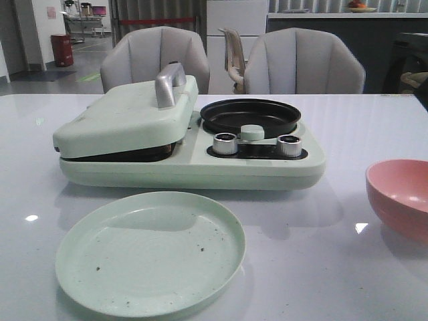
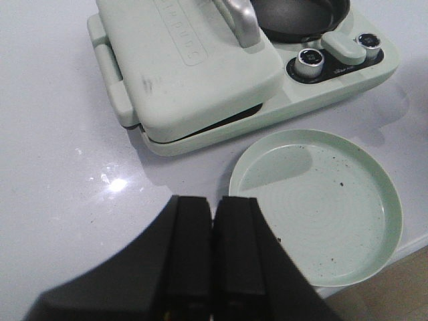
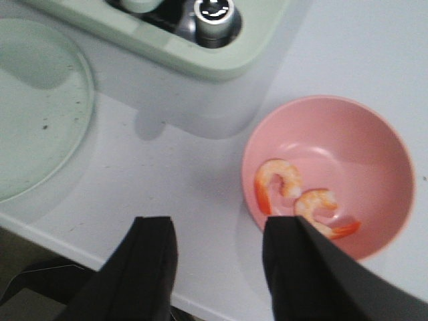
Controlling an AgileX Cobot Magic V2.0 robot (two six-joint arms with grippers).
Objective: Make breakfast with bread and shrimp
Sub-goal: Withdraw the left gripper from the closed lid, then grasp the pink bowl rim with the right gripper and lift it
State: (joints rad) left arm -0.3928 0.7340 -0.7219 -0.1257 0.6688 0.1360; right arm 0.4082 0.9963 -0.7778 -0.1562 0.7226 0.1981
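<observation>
Two curled shrimp (image 3: 277, 184) (image 3: 321, 212) lie in a pink bowl (image 3: 374, 144), which shows at the table's right edge in the front view (image 1: 400, 195). My right gripper (image 3: 217, 224) hangs open above the table just beside the bowl, one finger overlapping its rim. My left gripper (image 2: 214, 204) is shut and empty, above the table near the pale green plate (image 2: 321, 200). The bread is out of view. The pale green breakfast maker (image 1: 187, 137) has its sandwich lid (image 1: 127, 117) down and its black pan (image 1: 251, 115) holds nothing.
The green plate (image 1: 150, 251) sits in front of the breakfast maker, speckled but empty. Two silver dials (image 1: 225, 143) (image 1: 289, 145) and a green knob (image 1: 252, 132) face me. Grey chairs (image 1: 304, 63) stand behind the table. The table's near edge (image 3: 100, 257) shows in the right wrist view.
</observation>
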